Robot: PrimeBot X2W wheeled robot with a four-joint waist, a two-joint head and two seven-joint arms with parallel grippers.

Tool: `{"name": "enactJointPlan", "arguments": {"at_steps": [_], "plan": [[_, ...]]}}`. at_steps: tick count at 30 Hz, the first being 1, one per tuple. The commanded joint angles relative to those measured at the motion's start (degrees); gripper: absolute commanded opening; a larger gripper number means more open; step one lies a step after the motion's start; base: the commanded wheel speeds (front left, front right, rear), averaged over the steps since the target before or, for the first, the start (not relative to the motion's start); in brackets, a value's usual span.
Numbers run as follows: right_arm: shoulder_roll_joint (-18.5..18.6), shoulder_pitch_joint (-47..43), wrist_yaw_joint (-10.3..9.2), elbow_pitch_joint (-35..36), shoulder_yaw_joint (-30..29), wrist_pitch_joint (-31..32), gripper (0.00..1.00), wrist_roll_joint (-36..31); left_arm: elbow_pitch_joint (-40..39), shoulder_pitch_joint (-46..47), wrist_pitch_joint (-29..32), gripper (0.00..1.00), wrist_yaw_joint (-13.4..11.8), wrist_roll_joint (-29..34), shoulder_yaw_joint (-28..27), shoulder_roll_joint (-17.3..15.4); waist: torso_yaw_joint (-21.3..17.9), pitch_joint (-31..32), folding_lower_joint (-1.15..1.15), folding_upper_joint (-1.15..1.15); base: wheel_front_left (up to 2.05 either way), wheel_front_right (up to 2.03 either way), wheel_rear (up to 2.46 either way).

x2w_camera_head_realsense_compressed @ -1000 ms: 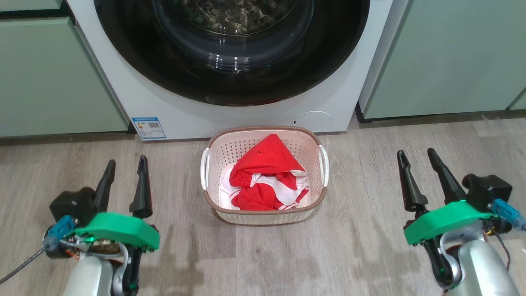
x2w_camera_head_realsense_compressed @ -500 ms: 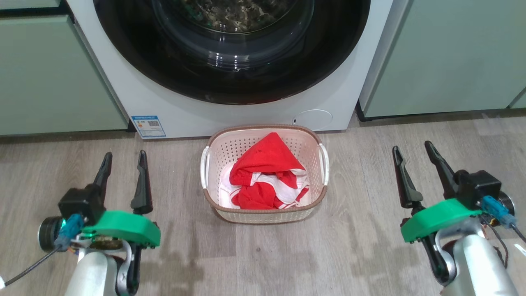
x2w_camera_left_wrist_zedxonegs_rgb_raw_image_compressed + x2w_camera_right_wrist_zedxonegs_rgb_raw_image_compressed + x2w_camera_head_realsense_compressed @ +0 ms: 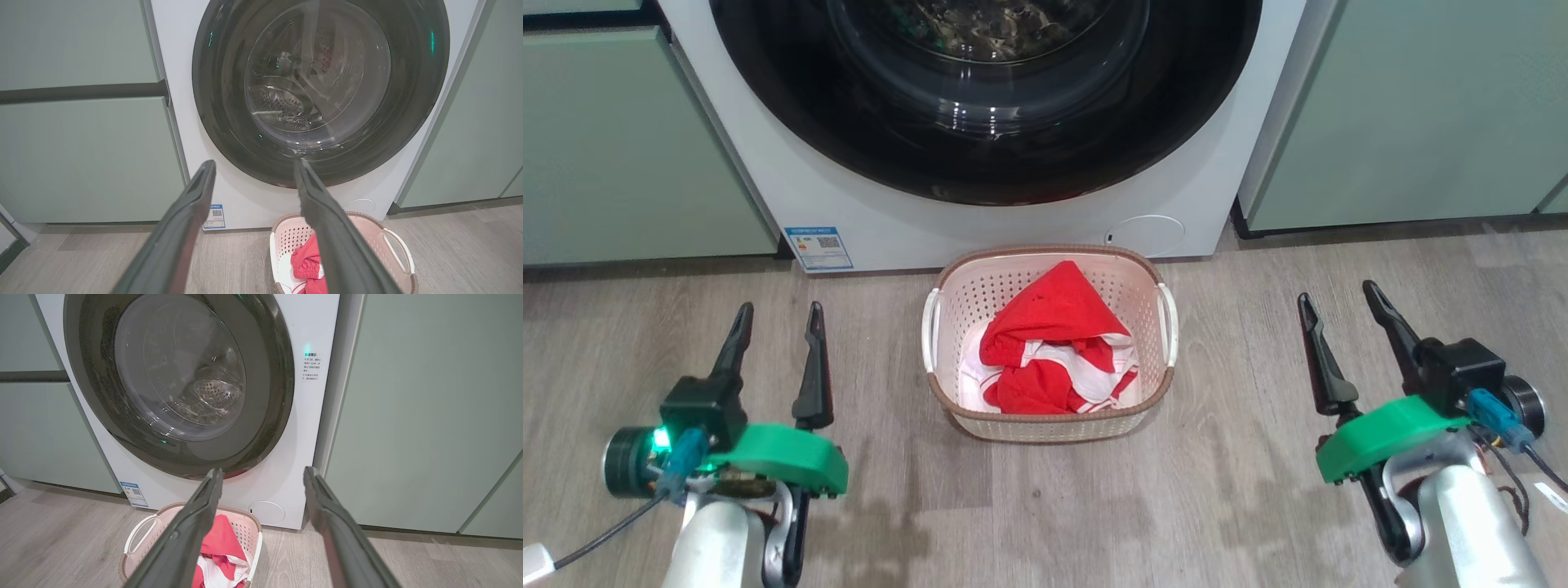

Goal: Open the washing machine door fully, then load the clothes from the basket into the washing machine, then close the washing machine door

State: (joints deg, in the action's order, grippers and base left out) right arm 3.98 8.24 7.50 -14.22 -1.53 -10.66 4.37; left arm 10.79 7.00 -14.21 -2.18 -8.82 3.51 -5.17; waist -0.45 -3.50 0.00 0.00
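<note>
The washer (image 3: 760, 196) fills 12 o'clock, its door (image 3: 849, 155) flush against the front. The basket (image 3: 1045, 250) stands on the floor at the washer's 6 o'clock, just before it, holding the clothes (image 3: 1054, 327). The left gripper (image 3: 780, 309) at the basket's 8 o'clock and the right gripper (image 3: 1336, 292) at 4 o'clock each hover with 2 fingers spread wide, holding nothing.

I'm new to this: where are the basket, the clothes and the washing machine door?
the basket (image 3: 1045, 426), head view, front wall
the clothes (image 3: 1054, 314), head view, red top fold
the washing machine door (image 3: 988, 175), head view, glossy black rim
</note>
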Motion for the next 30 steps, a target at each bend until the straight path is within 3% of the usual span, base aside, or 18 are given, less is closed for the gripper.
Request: {"name": "enactJointPlan", "arguments": {"at_steps": [1,30], "plan": [[-0.16,2.65,-0.01,1.58,0.93,-0.43,1.0,-0.03,-1.34,3.25,-0.79,1.0,0.14,0.24,-2.25,-0.38,-0.04,0.04,0.0,0.0,0.0,0.0,0.0],[-0.42,2.64,-0.01,1.29,0.56,-0.87,1.0,0.06,0.84,3.36,-0.79,1.0,0.57,0.68,-2.33,-0.18,-0.12,0.33,0.0,0.0,0.01,0.01,-0.02]]}}
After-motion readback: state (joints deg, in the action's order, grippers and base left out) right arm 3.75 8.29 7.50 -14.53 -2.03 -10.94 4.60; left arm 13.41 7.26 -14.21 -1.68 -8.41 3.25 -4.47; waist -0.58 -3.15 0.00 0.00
